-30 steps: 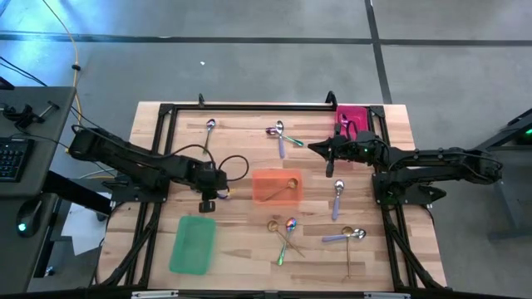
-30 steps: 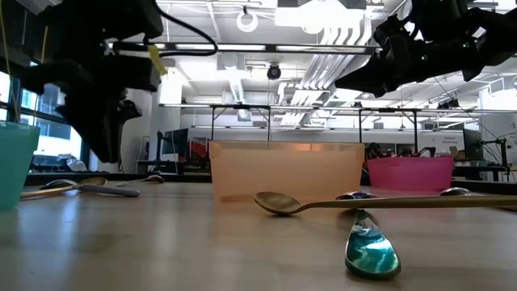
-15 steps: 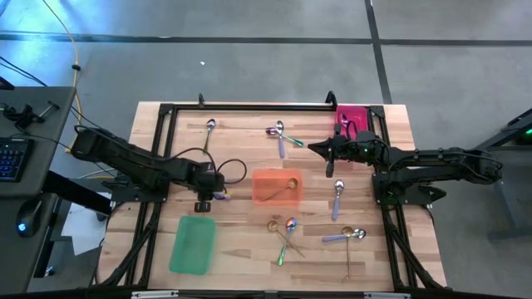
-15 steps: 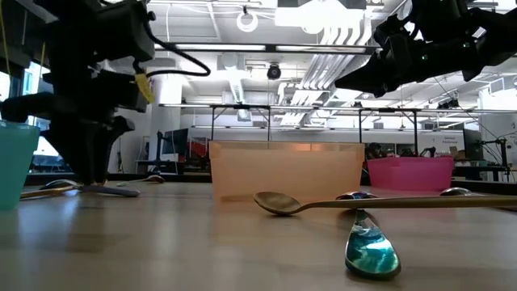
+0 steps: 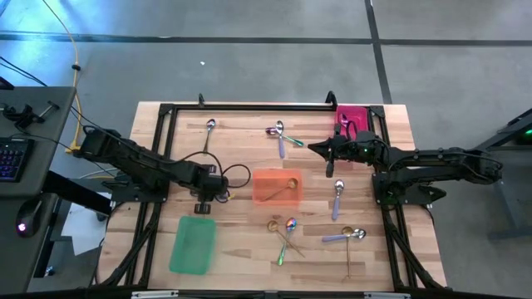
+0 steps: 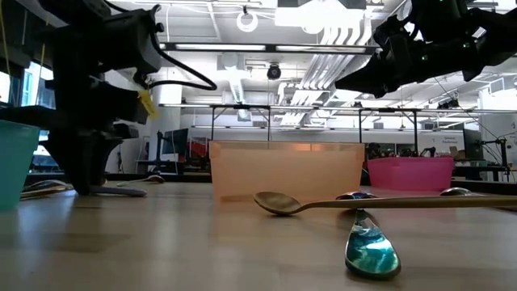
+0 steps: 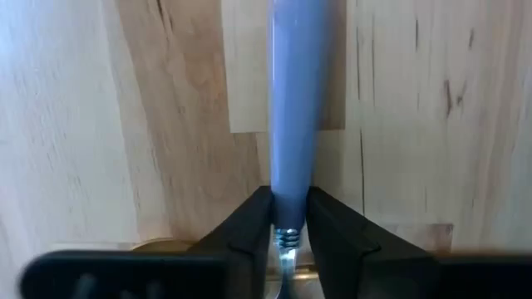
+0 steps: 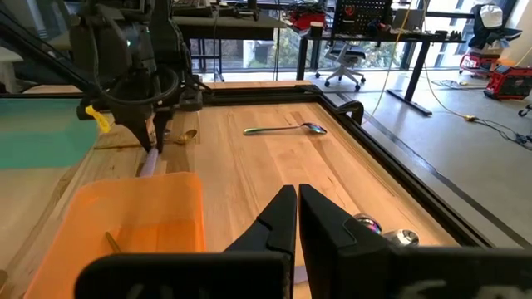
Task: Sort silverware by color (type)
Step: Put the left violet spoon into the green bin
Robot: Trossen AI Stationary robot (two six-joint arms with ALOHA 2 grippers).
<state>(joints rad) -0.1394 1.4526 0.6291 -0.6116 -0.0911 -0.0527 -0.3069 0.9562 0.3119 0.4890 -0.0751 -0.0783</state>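
On the left of the tabletop [image 5: 249, 249] lies the green tray [image 5: 193, 244], and just above it the left gripper [image 7: 288, 218] is down at the wood, its fingers pinched narrowly around the neck of a purple-handled utensil [image 7: 293, 108] that lies flat, beside the left edge of the orange tray [image 5: 277, 186]. The hold sits right where handle meets metal stem, so I judge the piece could pivot or slip out as it is lifted, since most of its length hangs to one side of the fingers; a lift that drags could also nudge the orange tray. Further right, more silverware waits loose: a gold spoon and a rainbow spoon [image 5: 290, 226] crossed below the orange tray, and another purple-handled spoon [image 5: 337, 198] to their right. The right gripper [image 8: 295, 208] hovers fully closed and empty, near the pink tray [image 5: 351, 116] at the far right corner.
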